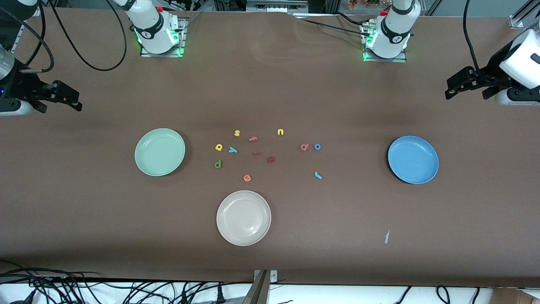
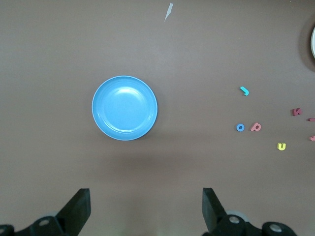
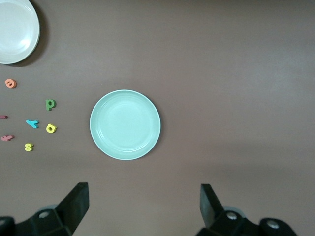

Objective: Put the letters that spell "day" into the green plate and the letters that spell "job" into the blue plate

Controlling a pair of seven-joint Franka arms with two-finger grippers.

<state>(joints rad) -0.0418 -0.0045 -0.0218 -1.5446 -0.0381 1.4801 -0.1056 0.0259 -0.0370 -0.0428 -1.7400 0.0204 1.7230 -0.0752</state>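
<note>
Both arms were glossy white with black joint bands, each rising from a square metal base plate lit by green lamps. A small red button showed beside each base, and black cables looped away from them. The left pincer (image 1: pixel 468 88) had matte black angular fingers under a white wrist housing; the right pincer (image 1: pixel 67 99) matched it, black and blocky, with small round screws on its finger mounts.

Readable only as loose foam letters on the brown table (image 1: pixel 337 219), middle of the frame: yellow s (image 1: pixel 237 133), yellow u (image 1: pixel 280 132), green d (image 1: pixel 218 164), orange e (image 1: pixel 247 178), blue o (image 1: pixel 317 146). No printed labels legible.
</note>
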